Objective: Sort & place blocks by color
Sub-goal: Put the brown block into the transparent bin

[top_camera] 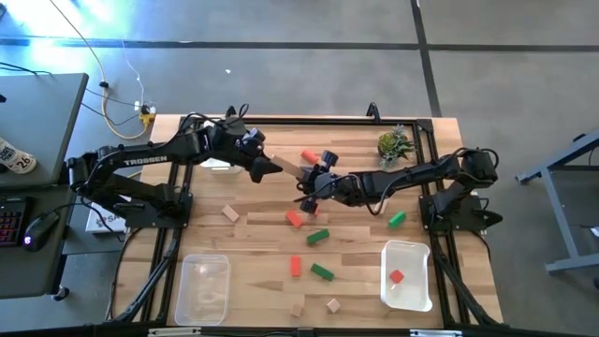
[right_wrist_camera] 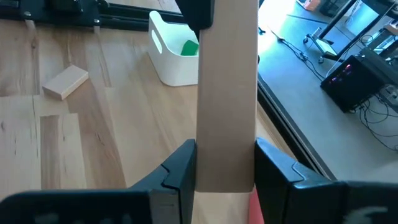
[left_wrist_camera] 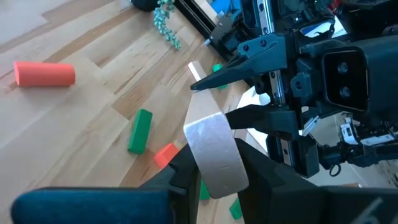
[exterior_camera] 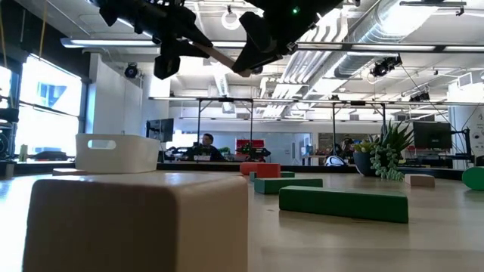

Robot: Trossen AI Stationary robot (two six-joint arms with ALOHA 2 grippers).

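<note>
A long tan block (top_camera: 288, 169) hangs in the air above the table's middle, between my two grippers. My left gripper (top_camera: 271, 168) is shut on one end of it and my right gripper (top_camera: 307, 180) on the other. Loose blocks lie flat on the table: red ones (top_camera: 309, 156) (top_camera: 295, 218) (top_camera: 296, 266), green ones (top_camera: 317, 236) (top_camera: 322, 272) (top_camera: 397, 218) and tan ones (top_camera: 230, 213) (top_camera: 332, 304). A red block (top_camera: 397, 276) lies in the white tray (top_camera: 408, 295). My left gripper (left_wrist_camera: 214, 168) pinches the tan block's left end (left_wrist_camera: 214, 146) between its two fingers, which run along the block, level from the table's left. The block is lifted clear. My right gripper (right_wrist_camera: 227, 162) pinches the block's right end (right_wrist_camera: 227, 134) between both fingers (right_wrist_camera: 180, 165), coming level from the right.
A clear tray (top_camera: 204, 288) sits near the table's near left corner. A white bin (right_wrist_camera: 171, 62) with a green block (right_wrist_camera: 188, 46) inside stands at the far left. A small potted plant (top_camera: 395, 145) stands at the far right. A mouse and keyboard lie on a side desk to the left.
</note>
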